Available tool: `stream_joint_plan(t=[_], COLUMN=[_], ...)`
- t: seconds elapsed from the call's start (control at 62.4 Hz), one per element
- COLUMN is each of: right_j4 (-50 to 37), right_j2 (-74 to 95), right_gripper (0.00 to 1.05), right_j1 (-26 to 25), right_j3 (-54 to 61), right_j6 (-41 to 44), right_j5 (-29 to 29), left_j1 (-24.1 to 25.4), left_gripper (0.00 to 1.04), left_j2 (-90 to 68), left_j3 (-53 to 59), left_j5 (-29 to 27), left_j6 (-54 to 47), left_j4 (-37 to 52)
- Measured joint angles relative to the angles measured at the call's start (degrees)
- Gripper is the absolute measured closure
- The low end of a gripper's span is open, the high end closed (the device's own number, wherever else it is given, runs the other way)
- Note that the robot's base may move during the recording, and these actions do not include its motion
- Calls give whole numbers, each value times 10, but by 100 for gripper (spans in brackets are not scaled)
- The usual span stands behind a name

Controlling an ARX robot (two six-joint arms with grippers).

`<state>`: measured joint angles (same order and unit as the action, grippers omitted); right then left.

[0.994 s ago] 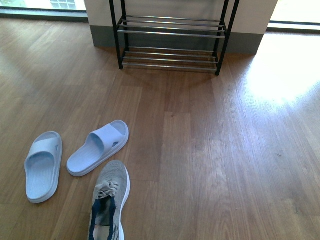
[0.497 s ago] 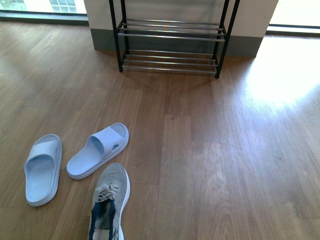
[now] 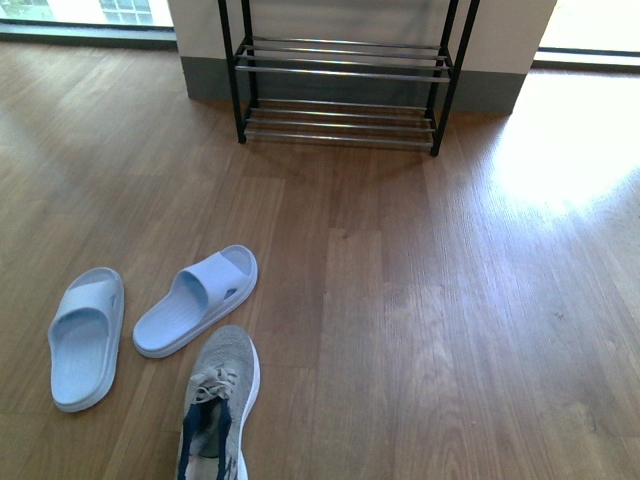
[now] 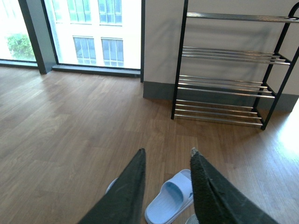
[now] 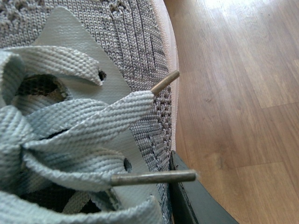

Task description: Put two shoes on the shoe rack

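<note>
1. Now one grey sneaker (image 3: 219, 400) lies on the floor (image 3: 450, 300) near the robot, well apart from the shoe rack (image 3: 340, 72).
2. The left gripper (image 4: 168, 156) has its fingers apart and holds nothing.
3. The right gripper (image 5: 196, 203) is right beside a sneaker's laces (image 5: 70, 121); I cannot tell if it grips.
4. I think the step is holding a shoe; next it must go to the rack.

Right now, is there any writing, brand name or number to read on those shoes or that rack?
None: no readable text, logo or number shows on the grey sneaker, the pale blue sandals or the shoe rack.
The right wrist close-up shows only plain knit and laces.
</note>
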<state>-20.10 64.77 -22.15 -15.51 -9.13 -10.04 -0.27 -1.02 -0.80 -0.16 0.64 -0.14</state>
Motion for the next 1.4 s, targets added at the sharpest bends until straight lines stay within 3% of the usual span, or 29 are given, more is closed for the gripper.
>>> stream_joint_plan(t=[0.144, 0.465, 0.593, 0.69, 0.786, 1.171, 1.203, 1.283, 1.395], right_j4=[0, 0, 0, 0, 0, 0, 0, 0, 0], right_j2=[0, 0, 0, 0, 0, 0, 0, 0, 0], right_gripper=[101, 101, 101, 101, 101, 101, 101, 101, 101], right_j1=[0, 0, 0, 0, 0, 0, 0, 0, 0], right_j3=[0, 0, 0, 0, 0, 0, 0, 0, 0], right_j6=[0, 0, 0, 0, 0, 0, 0, 0, 0], right_j5=[0, 0, 0, -1, 0, 0, 0, 0, 0], left_j1=[0, 0, -57, -61, -69, -72, -65, -15, -2], left_gripper=[103, 45, 23, 8, 9, 9, 12, 26, 44], left_j2=[0, 0, -49, -49, -43, -34, -28, -2, 0], left_j3=[0, 0, -26, -26, -26, -19, -15, -1, 0], left_j5=[0, -4, -198, -226, -254, -263, -232, -75, -4], left_j6=[2, 0, 22, 19, 16, 15, 9, 5, 2], left_j4=[0, 0, -98, -84, -67, -42, -33, -6, 0])
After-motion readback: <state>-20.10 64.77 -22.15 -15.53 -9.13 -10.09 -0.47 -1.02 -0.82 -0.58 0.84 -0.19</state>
